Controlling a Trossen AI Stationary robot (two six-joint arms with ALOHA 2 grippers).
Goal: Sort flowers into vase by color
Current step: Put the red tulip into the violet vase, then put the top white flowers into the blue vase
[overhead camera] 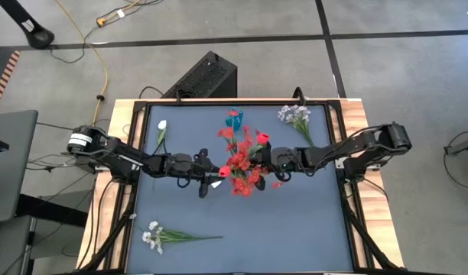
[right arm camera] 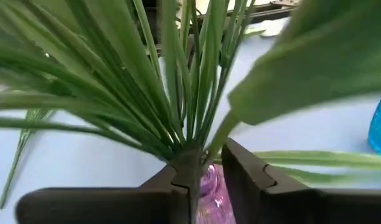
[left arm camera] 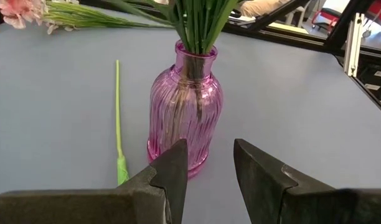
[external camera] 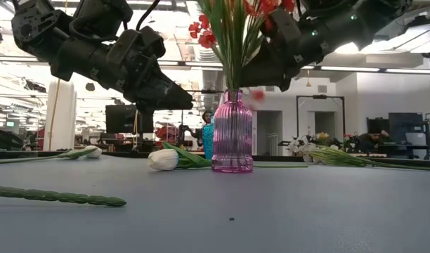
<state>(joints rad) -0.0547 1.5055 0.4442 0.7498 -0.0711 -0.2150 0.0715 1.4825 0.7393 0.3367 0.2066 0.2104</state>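
At worktop point(overhead camera: 295, 221) centre, red flowers point(overhead camera: 244, 160) stand bunched in the pink vase point(external camera: 232, 133), stems packed through the narrow neck so they stay upright. Right claw point(right arm camera: 206, 171) sits right above the neck among the stems, fingers narrowly parted around one, likely releasing it. Left claw point(left arm camera: 209, 171) hovers just beside the vase, part open, holding nothing. White tulip point(external camera: 164, 159) and whitish sprays point(overhead camera: 156, 237) lie flat, unsorted; blue vase point(overhead camera: 234, 118) behind holds a red flower.

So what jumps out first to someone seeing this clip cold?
The pink vase mid-table, crammed with red flowers, both arms converging on it. The right hand sits just above its mouth among the stems; the left hand hovers open beside it. White flowers lie unsorted near the front edge.
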